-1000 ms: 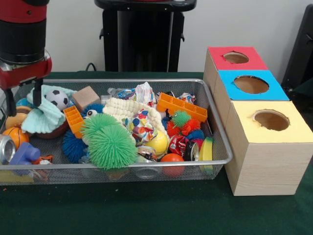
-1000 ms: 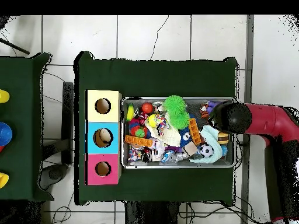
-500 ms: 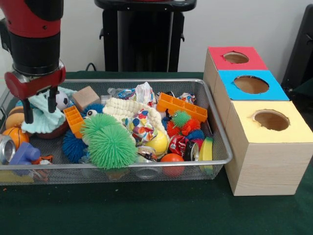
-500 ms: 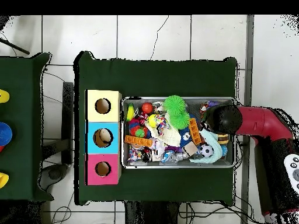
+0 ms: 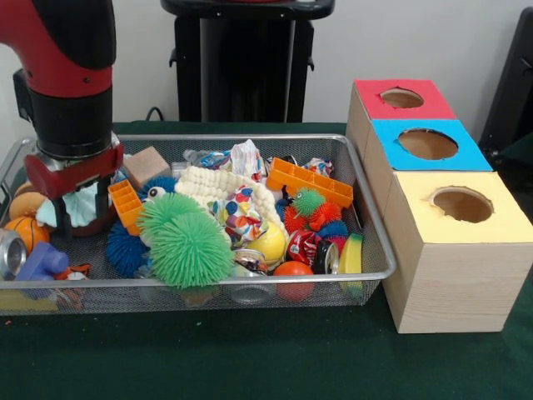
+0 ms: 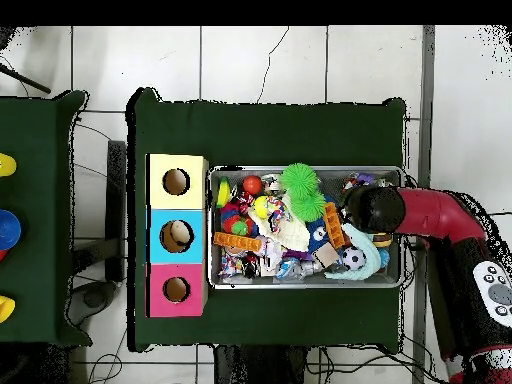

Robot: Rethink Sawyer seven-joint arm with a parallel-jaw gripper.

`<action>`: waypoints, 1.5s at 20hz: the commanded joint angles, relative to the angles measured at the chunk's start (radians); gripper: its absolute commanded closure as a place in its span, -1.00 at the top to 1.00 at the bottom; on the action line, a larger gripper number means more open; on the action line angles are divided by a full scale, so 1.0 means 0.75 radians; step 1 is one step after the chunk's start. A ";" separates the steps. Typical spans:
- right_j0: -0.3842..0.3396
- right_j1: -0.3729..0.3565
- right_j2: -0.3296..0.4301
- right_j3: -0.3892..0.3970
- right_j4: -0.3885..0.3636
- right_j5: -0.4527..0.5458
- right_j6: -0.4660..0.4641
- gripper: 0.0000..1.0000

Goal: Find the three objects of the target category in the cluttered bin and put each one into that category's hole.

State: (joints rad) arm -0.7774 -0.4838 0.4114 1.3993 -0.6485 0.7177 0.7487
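- Claw (image 5: 83, 210) hangs low at the left end of the wire bin (image 5: 208, 138), jaws apart, one finger on each side of the pale teal cloth (image 5: 85, 198); nothing gripped
- target category is not shown anywhere; judging from where the claw is, soft fabric items are the likely target; teal cloth lies at the bin's left end, just beside an orange ball (image 5: 29, 202) and a small orange block (image 5: 125, 205)
- handling, my guess: cloth is light, limp, not fragile; it will fold and drape when lifted and may drag neighbours; best to pinch a raised fold near its middle, not a trailing edge; a loose hanging end could catch on a hole's rim
- other fabric candidates, counted: cream knitted piece (image 5: 212, 185) and patterned cloth (image 5: 237, 212), mid-bin, touching each other; three fabric pieces with the teal one
- three boxes on the desk (image 5: 250, 358) just right of the bin, one hole each: red box (image 5: 366, 104), blue box (image 5: 391, 154), yellow box (image 5: 416, 225); which belongs to cloth I cannot tell
- clutter count: two orange blocks, second one a long orange block (image 5: 310, 182); two big green spiky balls (image 5: 187, 242); one blue spiky ball (image 5: 125, 250); a cluster of small spiky balls (image 5: 312, 212); one wooden cube (image 5: 146, 165); one basketball (image 5: 25, 232); one soccer ball (image 6: 351, 258), seen overhead only; one purple toy (image 5: 42, 262); at least two cans, one being the left can (image 5: 10, 252)
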 commanded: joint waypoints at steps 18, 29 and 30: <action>-0.038 0.169 0.013 -0.156 0.010 -0.013 0.040 1.00; 0.010 0.100 0.019 -0.233 0.078 0.178 0.012 1.00; 0.014 0.096 0.018 -0.235 0.081 0.184 0.012 1.00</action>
State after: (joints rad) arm -0.7940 -0.3960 0.4112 1.2872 -0.6210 0.7157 0.7487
